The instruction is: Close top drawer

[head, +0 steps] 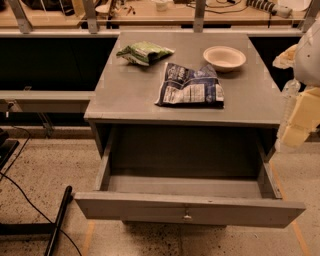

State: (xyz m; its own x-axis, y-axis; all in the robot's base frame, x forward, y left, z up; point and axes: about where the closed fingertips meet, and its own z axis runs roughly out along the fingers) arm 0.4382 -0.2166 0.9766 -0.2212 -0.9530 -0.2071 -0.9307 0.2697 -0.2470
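The top drawer [187, 209] of the grey cabinet [130, 100] is pulled far out toward me. Its wide flat front panel has a small metal knob [187, 216] at centre, and the shallow inside looks empty. My gripper [295, 131] is at the right edge of the view, beside the cabinet's right front corner and above the drawer's right side rail. It is pale and blurred and touches nothing that I can see. The lower drawers are hidden under the open one.
On the cabinet top lie a dark blue chip bag [190, 87], a green bag [145, 52] and a white bowl [224, 57]. A workbench [150, 15] runs along the back. A black pole [59, 220] and cables lie on the floor at left.
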